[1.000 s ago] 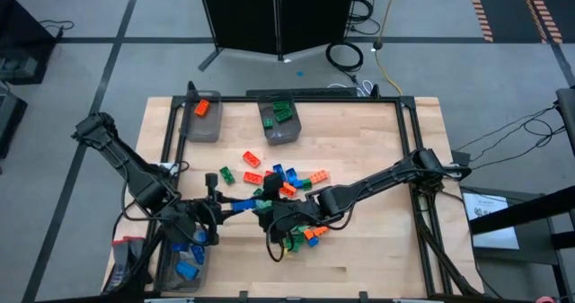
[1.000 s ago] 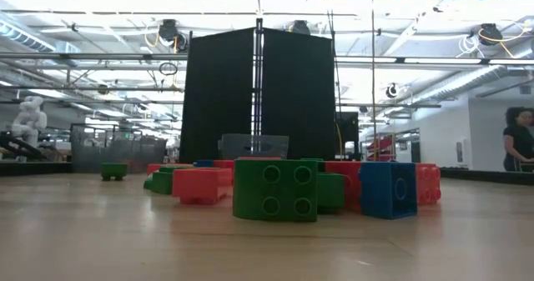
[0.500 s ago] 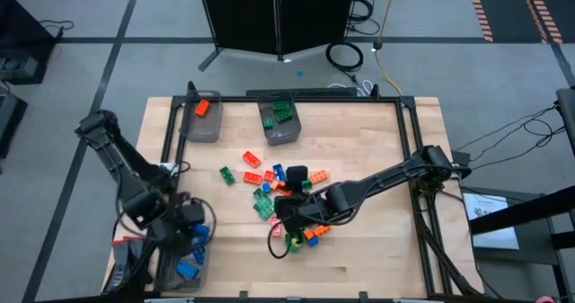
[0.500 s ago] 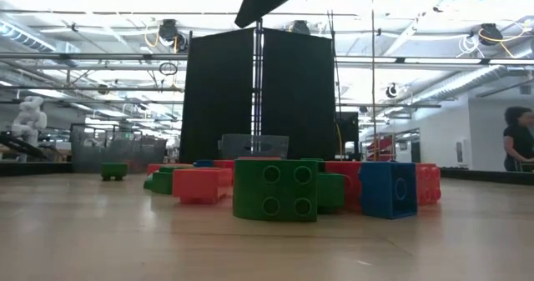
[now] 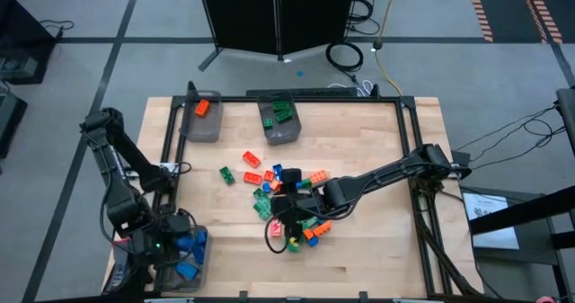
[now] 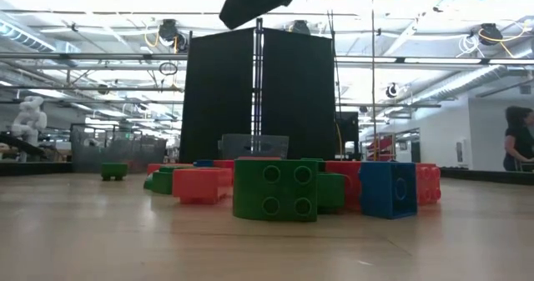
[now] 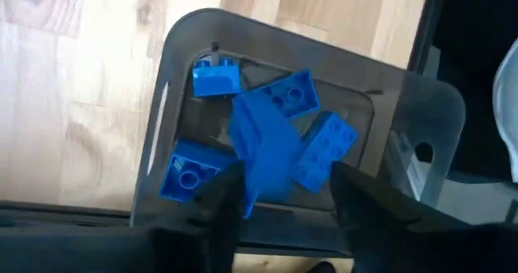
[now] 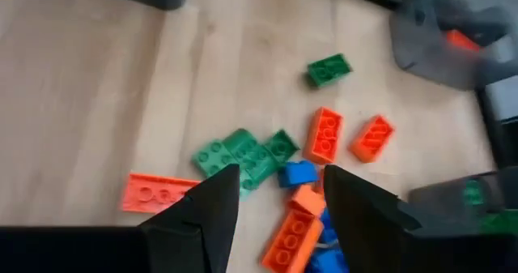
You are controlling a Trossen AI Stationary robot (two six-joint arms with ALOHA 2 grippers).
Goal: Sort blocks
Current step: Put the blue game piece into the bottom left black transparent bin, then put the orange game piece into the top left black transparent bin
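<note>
the left gripper (image 7: 279,204) hangs over the bin (image 5: 182,260) at the near left corner of the table (image 5: 377,258), its fingers spread with a blue block (image 7: 263,155) between them. whether the pads grip that block or have let it go, i cannot tell; it sits directly above the other blue blocks in the bin, so a release should land it with its own colour. two more bins stand at the far edge, one with an orange block (image 5: 202,108) and one with green blocks (image 5: 281,112).

mid-table lies the loose pile of blocks (image 5: 278,191), orange, green and blue mixed. a lone green block (image 5: 226,174) sits apart on its left.

the right gripper (image 5: 289,211) is over the pile, fingers spread and empty. in its wrist view a small blue block (image 8: 298,173) and an orange block (image 8: 290,239) lie just ahead of the fingertips, the orange one angled across the gap, not lined up with it. the right arm is plainly the nearer one, so the next pick is probably its job, with a wrist turn to square up.
</note>
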